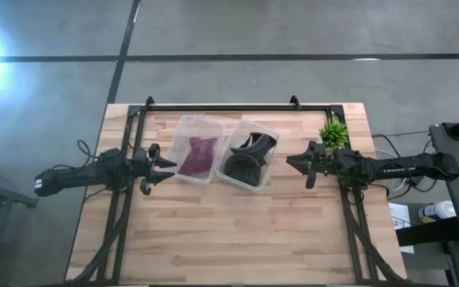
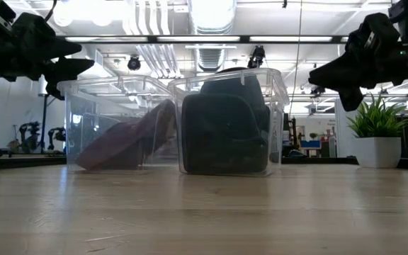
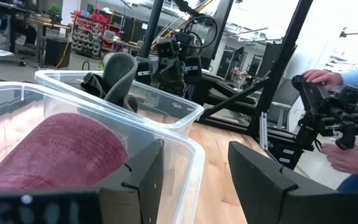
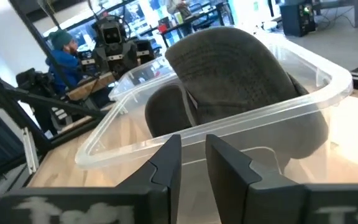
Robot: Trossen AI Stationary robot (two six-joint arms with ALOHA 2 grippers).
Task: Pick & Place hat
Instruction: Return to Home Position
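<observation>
Two clear plastic bins stand side by side mid-table. The left bin (image 1: 183, 123) holds a maroon knitted hat (image 1: 198, 155) that leans against its wall (image 2: 129, 142). The right bin (image 1: 271, 131) holds a dark grey cap (image 1: 248, 155), which stands up above the rim (image 4: 229, 68). My left gripper (image 1: 166, 167) hovers open just left of the maroon hat's bin, above its rim (image 3: 191, 180). My right gripper (image 1: 293, 162) hovers just right of the cap's bin, its fingers only a narrow gap apart (image 4: 193, 162). Both are above table height and touch nothing.
A small potted plant (image 1: 333, 134) stands near the table's far right corner, beside my right arm. A black frame runs along the table's far edge and down both sides. The near half of the wooden table (image 1: 237, 239) is bare. People show in the room beyond, one with hands on a device (image 3: 328, 78).
</observation>
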